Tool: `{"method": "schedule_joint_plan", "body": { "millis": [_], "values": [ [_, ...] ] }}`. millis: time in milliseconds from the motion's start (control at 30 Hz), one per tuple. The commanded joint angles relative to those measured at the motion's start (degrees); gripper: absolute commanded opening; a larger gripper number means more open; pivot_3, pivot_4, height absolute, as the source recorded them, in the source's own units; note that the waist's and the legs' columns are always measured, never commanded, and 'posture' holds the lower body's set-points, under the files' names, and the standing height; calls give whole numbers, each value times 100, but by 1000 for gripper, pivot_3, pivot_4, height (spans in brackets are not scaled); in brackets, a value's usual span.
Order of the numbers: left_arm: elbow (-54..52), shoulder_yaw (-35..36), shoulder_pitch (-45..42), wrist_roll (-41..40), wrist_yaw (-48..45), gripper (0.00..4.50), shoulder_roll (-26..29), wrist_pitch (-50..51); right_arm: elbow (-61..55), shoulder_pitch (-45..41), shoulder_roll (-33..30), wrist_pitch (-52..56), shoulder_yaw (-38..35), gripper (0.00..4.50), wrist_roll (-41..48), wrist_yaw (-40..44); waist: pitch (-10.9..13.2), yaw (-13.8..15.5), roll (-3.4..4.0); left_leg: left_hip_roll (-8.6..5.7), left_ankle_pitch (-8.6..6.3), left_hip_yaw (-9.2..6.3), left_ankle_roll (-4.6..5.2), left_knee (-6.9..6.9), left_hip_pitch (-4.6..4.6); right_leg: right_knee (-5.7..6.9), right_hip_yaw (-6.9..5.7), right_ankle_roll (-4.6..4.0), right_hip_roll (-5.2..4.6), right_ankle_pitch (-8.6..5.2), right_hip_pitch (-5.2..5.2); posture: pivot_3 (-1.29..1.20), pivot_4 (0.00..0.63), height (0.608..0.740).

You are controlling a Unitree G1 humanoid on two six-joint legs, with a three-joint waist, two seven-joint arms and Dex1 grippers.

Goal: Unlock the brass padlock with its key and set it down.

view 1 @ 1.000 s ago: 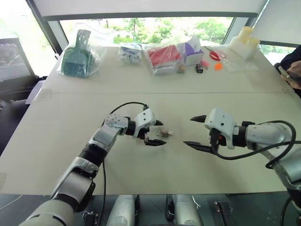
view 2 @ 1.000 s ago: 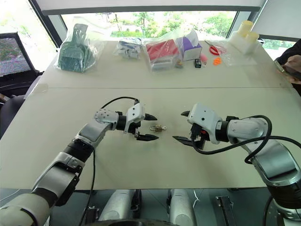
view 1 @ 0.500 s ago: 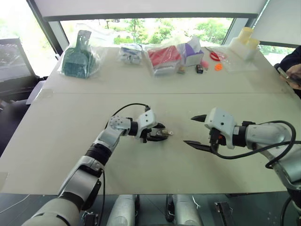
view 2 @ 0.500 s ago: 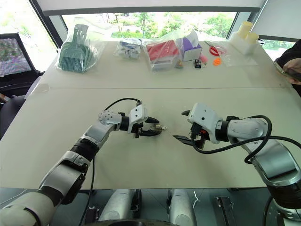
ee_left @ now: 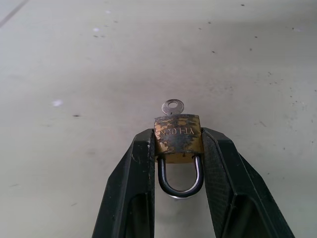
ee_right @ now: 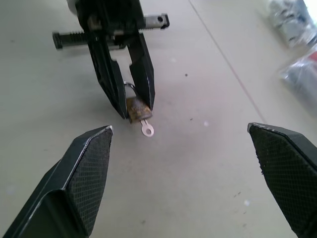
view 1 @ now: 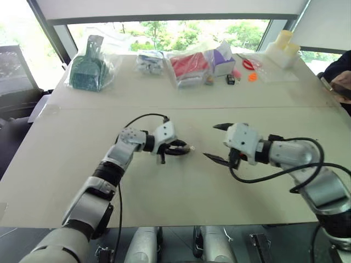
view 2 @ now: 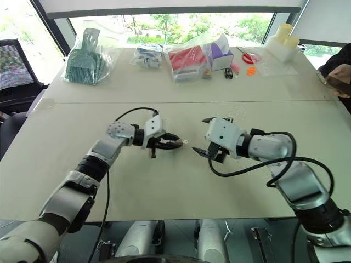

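Left gripper (ee_left: pixel 178 148) clamps brass padlock (ee_left: pixel 177 133), key (ee_right: pixel 146 129) apparently seated, bow pointing toward right gripper (ee_right: pixel 181 144), jaws wide, nearby.

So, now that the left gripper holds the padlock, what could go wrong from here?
1. The left gripper pinches the brass padlock only near its fingertips, so a push from the other arm may make it slip out.
2. The key head is small and thin, while the right gripper is wide open; it could close beside the key or knock it.
3. A turn of the key may rotate the whole padlock between the fingers instead of the lock.
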Motion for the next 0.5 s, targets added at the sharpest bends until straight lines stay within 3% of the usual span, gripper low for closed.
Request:
{"method": "schedule_joint_plan", "body": {
  "millis": [33,400,500],
  "values": [
    [-580,287,-368,-377,-487,736,248,347,544,-391,191,-1287,477,4500,-1179,-466,0,14,1,-1,1,3,-1,1,-3,0,0,0,0,0,-3,0,150,740],
    [-827,421,-646,-558,-914,736,569,756,1447,-928,773,-2669,807,4500,-2291,-691,0,-19,1,-3,2,16,-1,1,-6,0,-1,2,2,0,-2,0,150,740],
    [-835,408,-642,-544,-895,736,559,762,1538,-961,892,-2797,794,3668,-2410,-711,0,-14,1,-2,2,19,-1,1,-6,-1,-1,2,2,0,-2,0,150,740]
  ]
}}
